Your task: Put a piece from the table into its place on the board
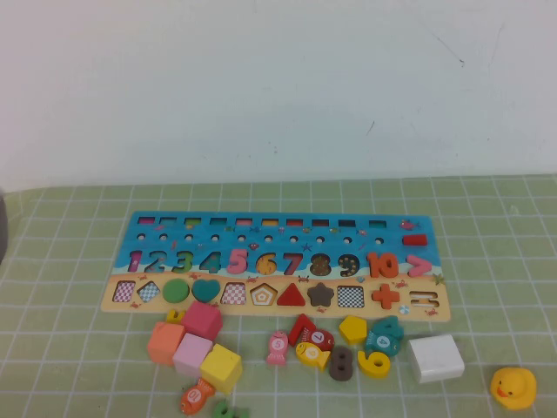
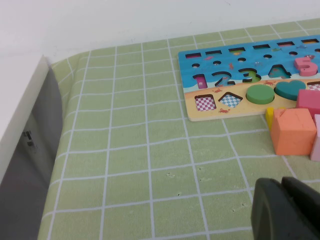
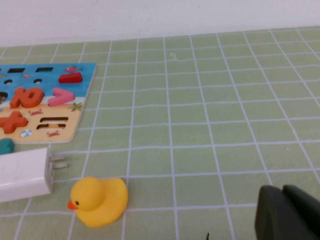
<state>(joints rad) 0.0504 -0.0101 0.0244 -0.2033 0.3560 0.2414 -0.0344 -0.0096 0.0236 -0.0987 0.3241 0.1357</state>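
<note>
The yellow numeral 6 (image 1: 375, 364) lies in the loose pile on the near side of the board (image 1: 130, 228), touching a brown numeral 8 (image 1: 340, 363) and just below a teal numeral (image 1: 384, 336), well apart from both sets of jaws. The right gripper (image 3: 283, 215) hovers low over bare cloth, its jaws clenched on nothing, with the rubber duck (image 3: 99, 201) and a white charger block (image 3: 24, 174) lying between it and the pile; the left gripper (image 2: 282, 210) sits near the orange cube (image 2: 294, 131), its jaws pressed together and empty as far as the wrist view shows. The main risk, as I judge it, is crowding: jaws descending on the 6 could catch the brown 8 or the teal numeral and drag them along, or pinch the wrong yellow piece, since a yellow pentagon (image 1: 352, 328) and a yellow fish (image 1: 312, 354) sit close by. A flat piece may also slip from a shallow pinch, and it could seat upside down as a 9; the board's 6 recess (image 1: 265, 262) looks open. Counted in the high view: one board, one duck, one charger, four cubes (orange, magenta, pale pink, yellow), three fish for certain (pink, yellow, orange), and a red piece that may be a fourth.
</note>
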